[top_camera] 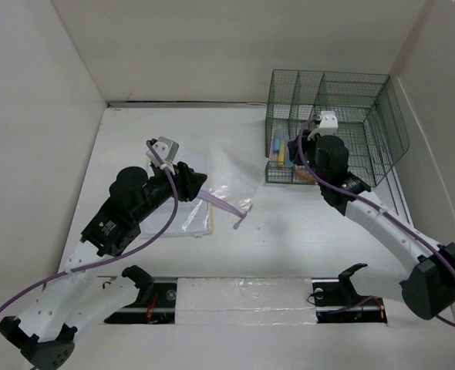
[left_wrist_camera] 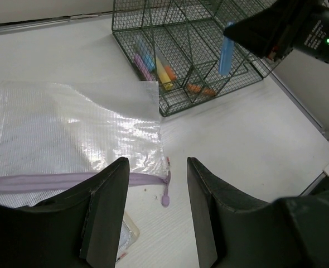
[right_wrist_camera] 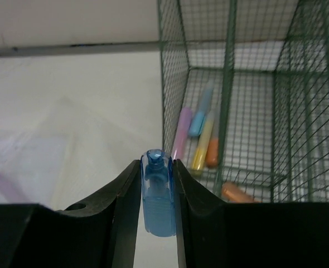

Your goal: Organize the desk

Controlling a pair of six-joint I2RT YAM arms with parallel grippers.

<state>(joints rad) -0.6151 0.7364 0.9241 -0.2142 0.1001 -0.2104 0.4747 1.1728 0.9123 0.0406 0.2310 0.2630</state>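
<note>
Desk [top_camera: 289,231] lies white and flat under both arms, walled by panels; nearest me, the left gripper [left_wrist_camera: 156,167] hangs over a clear pouch [left_wrist_camera: 69,128] with a purple zipper, jaws parted and empty; farther back, the right gripper [right_wrist_camera: 157,164] pinches a blue marker [right_wrist_camera: 156,201] upright at the front of the green wire rack [top_camera: 366,100], where other markers [right_wrist_camera: 201,120] lie in a bin; to my eye, a good drop wants the marker centred over that bin, clear of the wire, and lowered before the jaws part.
</note>
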